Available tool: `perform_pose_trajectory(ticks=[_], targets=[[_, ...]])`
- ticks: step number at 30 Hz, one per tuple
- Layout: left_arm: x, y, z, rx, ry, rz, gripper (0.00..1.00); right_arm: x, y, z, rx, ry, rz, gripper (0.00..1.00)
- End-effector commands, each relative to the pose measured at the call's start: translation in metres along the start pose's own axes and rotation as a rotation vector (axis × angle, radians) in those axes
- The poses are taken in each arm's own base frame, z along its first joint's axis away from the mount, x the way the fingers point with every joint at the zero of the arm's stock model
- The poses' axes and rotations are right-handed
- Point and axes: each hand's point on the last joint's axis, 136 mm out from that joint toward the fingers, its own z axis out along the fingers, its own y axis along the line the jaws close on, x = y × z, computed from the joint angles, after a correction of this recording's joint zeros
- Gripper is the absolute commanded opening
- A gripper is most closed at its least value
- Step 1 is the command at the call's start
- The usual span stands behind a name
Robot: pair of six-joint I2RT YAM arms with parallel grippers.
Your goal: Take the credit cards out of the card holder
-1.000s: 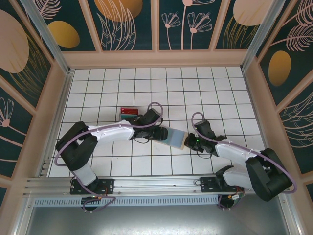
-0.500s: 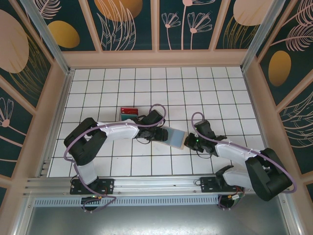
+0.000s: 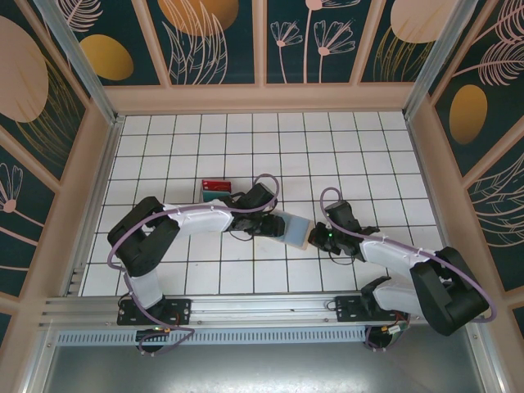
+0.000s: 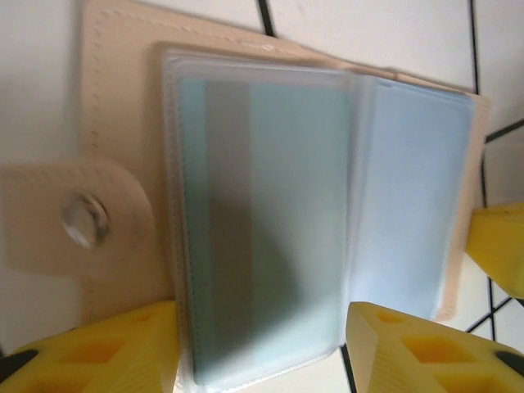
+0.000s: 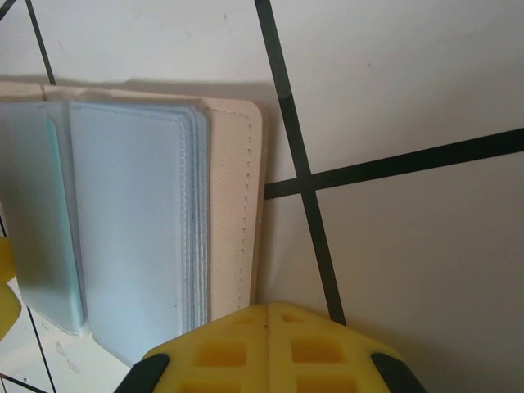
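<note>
Reaching in from their mounts at the near edge of the white-tiled table (image 3: 164, 147), the left arm (image 3: 188, 221) and the right arm (image 3: 393, 254) meet at mid-table over the card holder (image 3: 295, 229). It lies open and flat on the tiles between the two grippers, its clear plastic sleeves facing up and its tan cover underneath.

On the near right, the right gripper (image 3: 321, 237) has its yellow fingers nearly shut. From the right wrist camera, the tip sits at the stitched tan border of the holder's right-hand panel; whether it bears down on the leather or grips it cannot be told.

On the left, the left gripper (image 3: 268, 223) is spread, with one yellow fingertip (image 4: 106, 352) on either side of the near end of the top sleeve (image 4: 262, 123). Seen from the left wrist, that sleeve holds a teal-green card (image 4: 278, 213) with a darker stripe down its length, lying wholly inside the plastic. Beside it the other panel shows a stack of pale blue sleeves, and a tan snap tab (image 4: 78, 217) with a metal stud juts from the holder's outer edge.

Farther back, just beyond the left arm's wrist, a red card (image 3: 217, 184) and a second teal card (image 3: 214, 196) lie together on the tiles, apart from the holder. Behind them stand the enclosure's dark walls (image 3: 213, 41), painted with pale flowers.
</note>
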Motion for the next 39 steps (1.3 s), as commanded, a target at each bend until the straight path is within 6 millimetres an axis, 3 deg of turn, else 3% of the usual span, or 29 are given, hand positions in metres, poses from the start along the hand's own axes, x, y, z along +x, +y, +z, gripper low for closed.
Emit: perform_pose_trajectory(ticks=[1,9,16,28,39], targets=[[0.001,-0.022,0.001,0.094,0.013,0.040,0.56,0.016,-0.011,0.011,0.036,0.054,0.001,0.00],[-0.001,-0.029,-0.002,0.117,0.011,0.049,0.64,0.016,-0.012,0.011,0.041,0.054,0.001,0.00],[-0.001,-0.024,-0.003,0.098,0.001,0.056,0.98,0.016,-0.012,0.012,0.042,0.055,0.000,0.00],[-0.013,-0.026,-0.029,0.048,-0.057,0.125,0.99,0.016,-0.013,0.011,0.051,0.055,0.002,0.00],[-0.013,-0.028,-0.033,0.039,-0.040,0.153,0.99,0.015,-0.013,0.010,0.050,0.049,-0.001,0.00]])
